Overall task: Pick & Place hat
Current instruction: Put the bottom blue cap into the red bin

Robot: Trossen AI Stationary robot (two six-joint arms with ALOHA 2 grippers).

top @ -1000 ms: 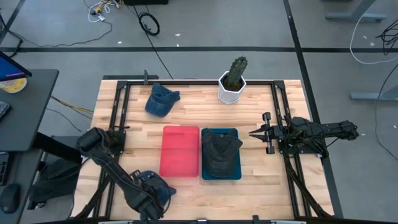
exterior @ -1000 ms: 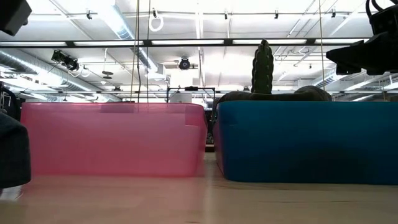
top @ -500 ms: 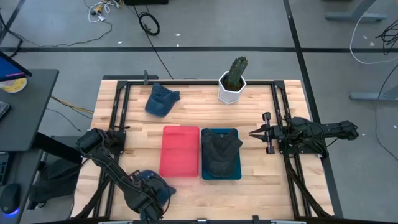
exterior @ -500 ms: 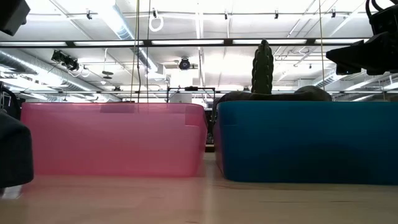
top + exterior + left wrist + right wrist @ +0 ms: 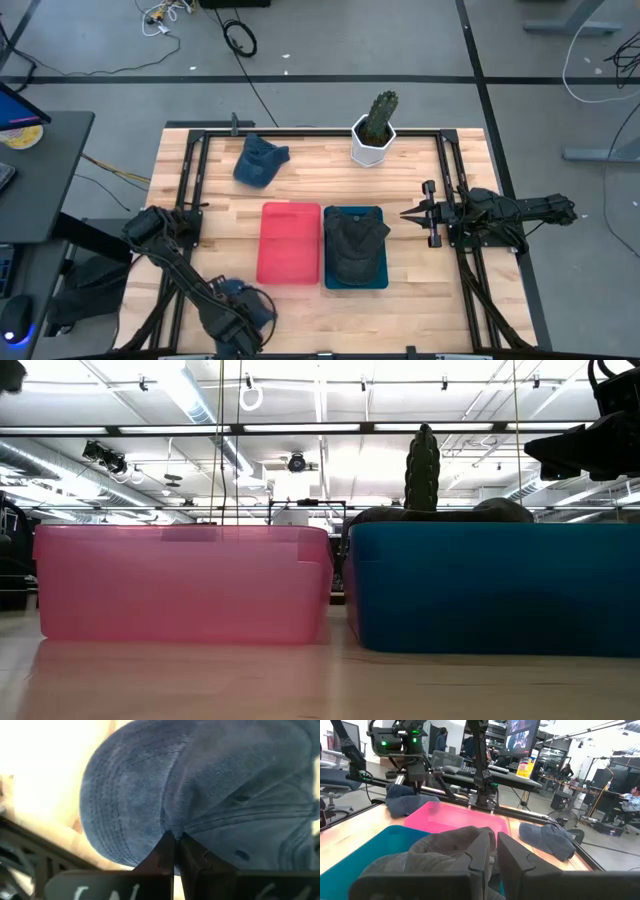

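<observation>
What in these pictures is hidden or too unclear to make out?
- Inside of the pink bin: the low view shows only its side wall.
- The dark hat in the blue bin: in the low view only its top shows above the rim.
- The blue hat in the left tool: it covers much of the left wrist view, so the table right under it is hidden.
- The cactus's white pot: the blue bin hides it in the low view.

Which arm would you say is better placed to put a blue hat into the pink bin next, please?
Left. The left gripper is shut on a blue hat near the pink bin; the right gripper waits beside the blue bin.
</observation>
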